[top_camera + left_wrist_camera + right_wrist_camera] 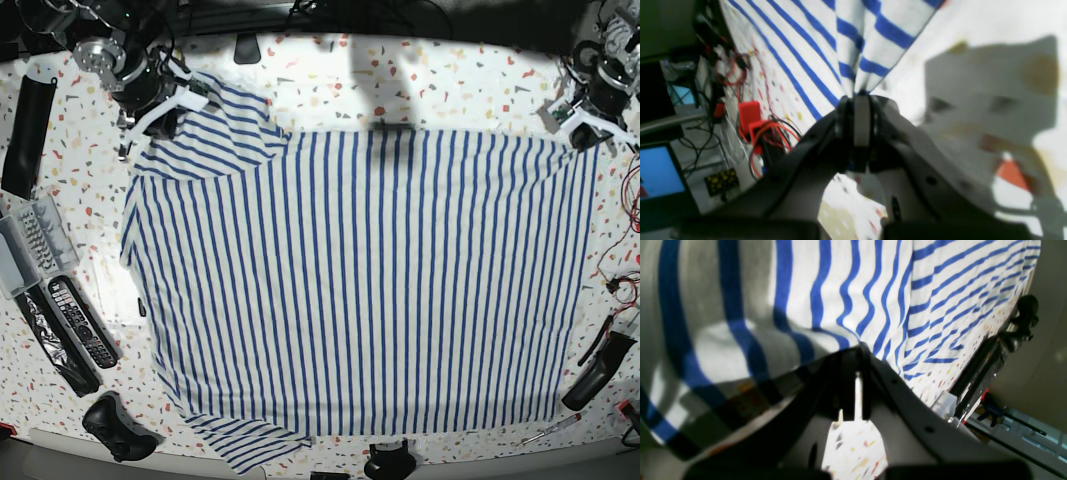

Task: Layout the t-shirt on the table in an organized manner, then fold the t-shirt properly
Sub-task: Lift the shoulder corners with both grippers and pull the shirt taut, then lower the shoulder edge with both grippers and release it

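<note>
Shirt position: the striped t-shirt (pixel 360 290) is lying spread across the middle of the worktop (pixel 330 80), filling most of the base view, its stripes running from the far edge toward the near edge.

Left tool: the left tool (pixel 858 100) is sitting at the upper right of the base view, pressed together on a corner of the t-shirt; in its wrist view the cloth is fanning up out of the pinch in a tight gather.

Right tool: the right tool (pixel 857 373) is sitting at the upper left of the base view, over a sleeve; its jaws are drawn together, and striped cloth is lying against their tips, but I cannot tell for sure whether it is nipping the fabric.

Layout so far: the body is looking largely flat and square, with only slight ripples. The sleeve at the upper left is bunching and twisting under the tool, and the sleeve at the lower left is curling at the near edge of the worktop.

What is left: judging from this, the laying-out is nearly done but not finished, since the sleeves need smoothing. No fold is showing yet, so the whole folding stage is waiting.

Clutter nearby: remote controls (pixel 80 325) and a grey tray (pixel 28 240) are lying at the left edge, just beside the shirt's side, and cables are trailing at the right edge.
</note>
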Available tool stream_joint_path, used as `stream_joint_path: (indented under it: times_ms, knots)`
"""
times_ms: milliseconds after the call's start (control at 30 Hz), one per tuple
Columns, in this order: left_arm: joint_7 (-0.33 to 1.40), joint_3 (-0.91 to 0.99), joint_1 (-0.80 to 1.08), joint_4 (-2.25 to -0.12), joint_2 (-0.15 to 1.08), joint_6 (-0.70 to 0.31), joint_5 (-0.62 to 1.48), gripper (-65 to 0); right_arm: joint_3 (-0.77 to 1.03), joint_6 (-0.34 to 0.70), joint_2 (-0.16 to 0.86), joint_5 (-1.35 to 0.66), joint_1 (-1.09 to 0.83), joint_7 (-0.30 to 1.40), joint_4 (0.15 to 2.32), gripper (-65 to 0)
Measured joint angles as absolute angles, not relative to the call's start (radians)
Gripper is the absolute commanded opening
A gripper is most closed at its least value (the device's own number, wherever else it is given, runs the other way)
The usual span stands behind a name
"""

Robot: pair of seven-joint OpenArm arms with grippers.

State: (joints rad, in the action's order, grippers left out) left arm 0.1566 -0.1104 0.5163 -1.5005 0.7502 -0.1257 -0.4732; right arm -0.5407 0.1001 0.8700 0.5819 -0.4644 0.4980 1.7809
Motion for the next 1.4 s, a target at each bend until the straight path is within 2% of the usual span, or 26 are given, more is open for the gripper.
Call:
stream_joint_path:
  times_ms: [167, 267, 533, 633, 700, 900, 1200, 1400]
  knots:
    - [0.232, -0.110, 0.591, -1.591, 0.755, -0.031, -0.468, -65.0, -0.539, 0.053, 0.922, 0.633, -0.562, 0.518, 1.793, -65.0]
    - [0.241, -0.110, 0.647, -1.630, 0.777, -0.019, -0.467, -65.0, -0.516, 0.044, 0.931, 0.639, -0.636, 0.543, 1.813, -65.0]
    - [0.245, -0.112, 0.829, -1.710, 0.816, 0.109, -0.467, -65.0, -0.317, 0.053, 0.928, 0.627, -0.917, 0.545, 1.925, -65.0]
    - [0.244, -0.112, 0.847, -1.737, 0.818, 0.148, -0.467, -65.0, -0.237, 0.059, 0.928, 0.624, -0.998, 0.548, 1.972, -65.0]
    - [0.243, -0.112, 0.838, -1.748, 0.819, 0.161, -0.467, -65.0, -0.184, 0.024, 0.928, 0.616, -1.024, 0.545, 1.993, -65.0]
    - [0.275, -0.112, 0.761, -1.750, 0.815, 0.205, -0.440, -65.0, -0.059, -0.001, 0.892, 0.548, -0.998, 0.509, 2.009, -65.0]
    - [0.320, -0.112, 0.593, -1.750, 0.786, 0.206, -0.364, -65.0, -0.062, 0.000, 0.811, 0.466, -0.794, 0.492, 1.994, -65.0]
    - [0.338, -0.112, 0.527, -1.747, 0.720, 0.207, -0.305, -65.0, -0.063, 0.000, 0.789, 0.444, -0.693, 0.491, 1.992, -65.0]
